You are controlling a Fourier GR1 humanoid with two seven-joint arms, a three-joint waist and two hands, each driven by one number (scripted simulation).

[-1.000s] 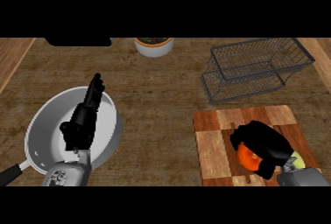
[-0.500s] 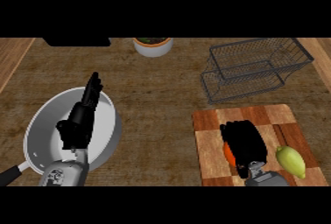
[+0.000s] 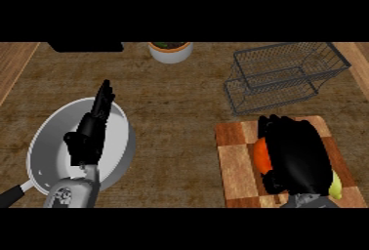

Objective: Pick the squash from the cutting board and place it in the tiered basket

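On the cutting board (image 3: 238, 156), right robot hand (image 3: 296, 151) lies spread over the orange squash (image 3: 261, 155), fingers extended. Basket (image 3: 284, 75) sits beyond the board. Left robot hand (image 3: 90, 132) rests spread above the pan (image 3: 51, 146).

The right hand (image 3: 294, 154) now lies farther toward 12 o'clock along the cutting board (image 3: 234, 163), covering much of the orange squash (image 3: 261, 155). The yellow-green item (image 3: 336, 184) at 5 o'clock is now mostly hidden.
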